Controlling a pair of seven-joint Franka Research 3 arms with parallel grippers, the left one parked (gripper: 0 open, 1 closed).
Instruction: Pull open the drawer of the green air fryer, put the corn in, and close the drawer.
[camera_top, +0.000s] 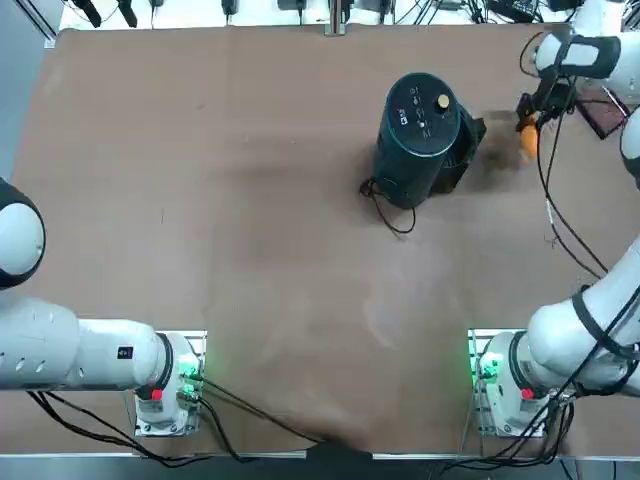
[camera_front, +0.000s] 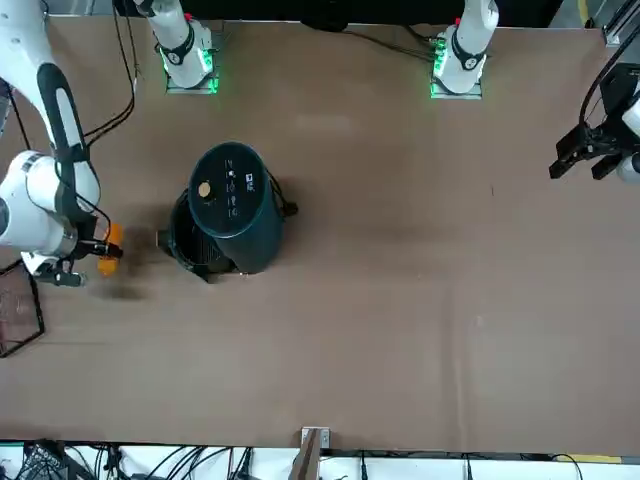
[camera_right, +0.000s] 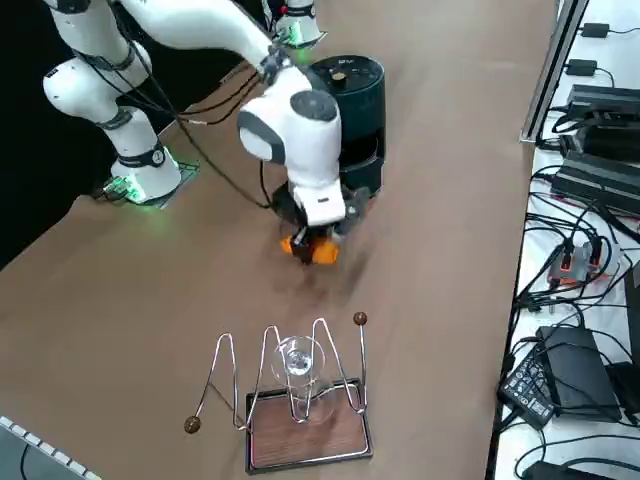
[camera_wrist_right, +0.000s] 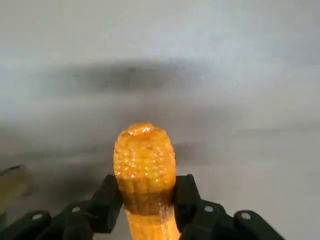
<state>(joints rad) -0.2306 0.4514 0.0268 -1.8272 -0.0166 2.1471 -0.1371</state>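
The green air fryer (camera_top: 418, 135) (camera_front: 235, 205) (camera_right: 350, 100) stands upright on the brown table. Its dark drawer (camera_top: 468, 150) (camera_front: 190, 245) sticks out at the base, on the side facing my right gripper. The orange-yellow corn (camera_top: 528, 142) (camera_front: 108, 240) (camera_right: 312, 250) (camera_wrist_right: 145, 160) lies between the black fingers (camera_wrist_right: 107, 197) of my right gripper (camera_wrist_right: 145, 200) (camera_right: 318, 238), which is shut on it. The gripper points down a short way beside the drawer, low over the table. Whether the corn still touches the table I cannot tell.
A wire rack holding a glass on a wooden base (camera_right: 300, 400) (camera_front: 15, 310) stands just beyond the gripper, near the table's edge. The fryer's black cord (camera_top: 390, 215) loops on the table on the far side from the gripper.
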